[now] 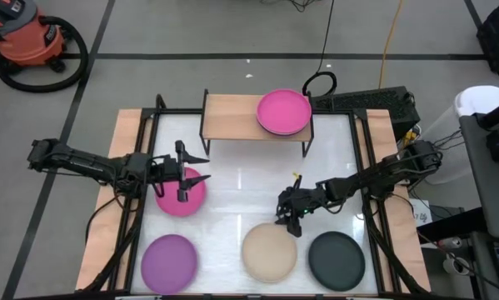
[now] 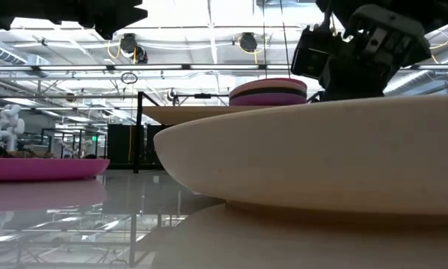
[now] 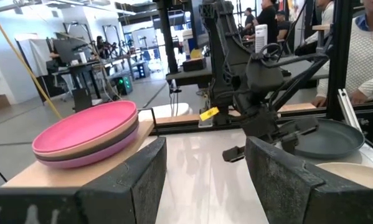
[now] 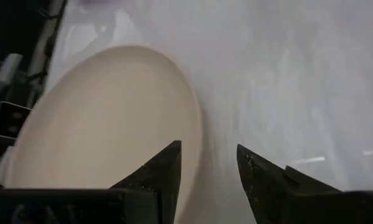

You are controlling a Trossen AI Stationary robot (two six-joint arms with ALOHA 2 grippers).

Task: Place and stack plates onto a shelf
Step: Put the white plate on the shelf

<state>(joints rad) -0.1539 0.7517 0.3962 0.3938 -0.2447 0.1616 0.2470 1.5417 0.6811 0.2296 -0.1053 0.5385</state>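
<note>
The light wood shelf (image 1: 232, 117) stands at the table's far side and carries a stack of plates (image 1: 283, 112) with magenta on top, also seen in the left wrist view (image 3: 86, 134). A magenta plate (image 1: 182, 198), a purple plate (image 1: 169, 260), a beige plate (image 1: 270, 252) and a dark grey plate (image 1: 336, 260) lie flat on the table. My left gripper (image 1: 187, 173) hovers open above the magenta plate. My right gripper (image 4: 208, 155) is open at the beige plate's far rim (image 4: 195, 124), one finger over the plate's inside and one outside it. My right gripper comes at the beige plate's far rim (image 4: 197, 134) slanting down from the far right, its fingers on either side of the rim. I cannot tell whether they touch it. The plate lies flat on the table.
The shelf's left half (image 1: 228, 115) is bare wood. Bare white tabletop (image 1: 249, 183) lies between the shelf and the near row of plates. Wooden table edges (image 1: 124, 142) and black frame rails run along both sides. People (image 3: 360, 56) stand beyond the table.
</note>
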